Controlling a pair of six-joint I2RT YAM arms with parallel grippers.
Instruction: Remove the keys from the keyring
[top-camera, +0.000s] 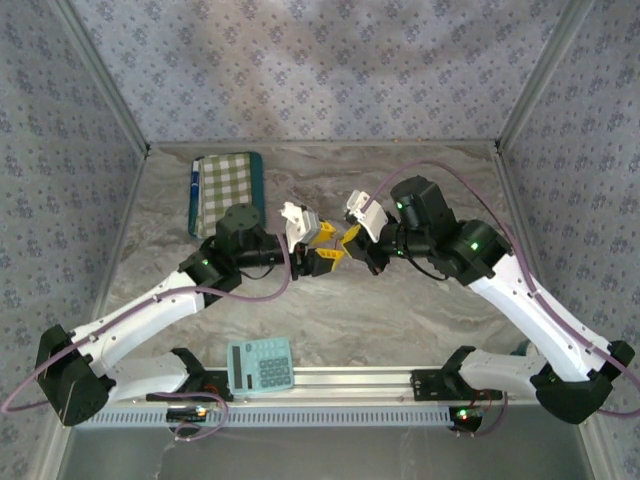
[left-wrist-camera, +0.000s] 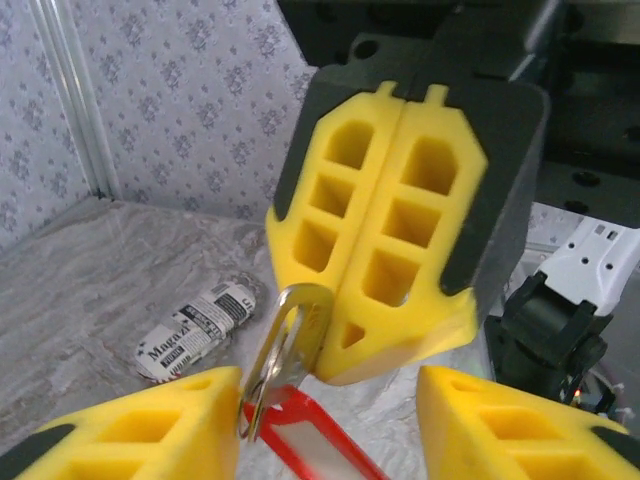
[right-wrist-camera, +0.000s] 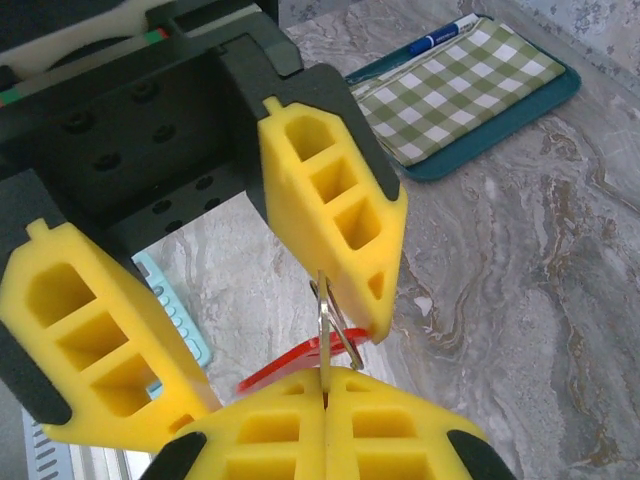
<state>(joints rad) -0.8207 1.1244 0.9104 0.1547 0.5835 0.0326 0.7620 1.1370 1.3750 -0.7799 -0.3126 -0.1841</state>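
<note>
Above the middle of the table my two grippers meet tip to tip. My right gripper (top-camera: 352, 238) (right-wrist-camera: 325, 385) is shut on a silver key (left-wrist-camera: 292, 335) (right-wrist-camera: 324, 330), whose thin blade runs into the seam between its yellow fingers (left-wrist-camera: 385, 230). A small keyring (left-wrist-camera: 252, 408) (right-wrist-camera: 347, 335) hangs from the key's slotted head and carries a red tag (left-wrist-camera: 310, 440) (right-wrist-camera: 280, 368). My left gripper (top-camera: 325, 248) (left-wrist-camera: 330, 390) stands open around the ring and tag. One of its fingers (left-wrist-camera: 150, 425) (right-wrist-camera: 335, 215) lies against the ring, the other (left-wrist-camera: 530, 430) (right-wrist-camera: 95, 340) stands well apart.
A green checked pouch (top-camera: 225, 190) (right-wrist-camera: 470, 85) with a pen lies at the back left. A teal calculator (top-camera: 260, 363) (right-wrist-camera: 178, 315) sits by the near rail. A small roll printed like a magazine (left-wrist-camera: 195, 330) lies on the marble table. Patterned walls enclose three sides.
</note>
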